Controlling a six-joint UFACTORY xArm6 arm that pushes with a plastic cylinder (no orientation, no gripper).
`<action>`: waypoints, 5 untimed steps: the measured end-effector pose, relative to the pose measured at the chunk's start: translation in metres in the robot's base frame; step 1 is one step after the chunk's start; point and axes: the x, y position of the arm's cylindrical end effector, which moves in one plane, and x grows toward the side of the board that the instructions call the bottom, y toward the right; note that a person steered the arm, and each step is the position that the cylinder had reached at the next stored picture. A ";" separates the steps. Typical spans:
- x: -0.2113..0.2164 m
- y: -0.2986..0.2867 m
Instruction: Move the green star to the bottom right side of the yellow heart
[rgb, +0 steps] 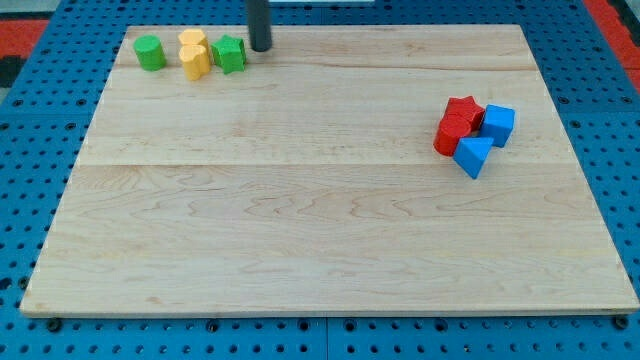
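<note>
The green star (229, 53) lies near the view's top left, touching the right side of a yellow block (196, 62). A second yellow block (192, 41) sits just above that one; which of the two is the heart I cannot tell. My tip (260, 47) is just to the right of the green star, very close to it, near the board's top edge.
A green round block (151, 52) lies left of the yellow blocks. At the view's right is a cluster: a red star (464, 108), a red block (451, 134), a blue cube (497, 124) and a blue triangular block (474, 155). The wooden board (320, 230) sits on blue pegboard.
</note>
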 end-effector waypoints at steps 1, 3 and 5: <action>-0.003 0.009; 0.057 -0.026; 0.134 0.021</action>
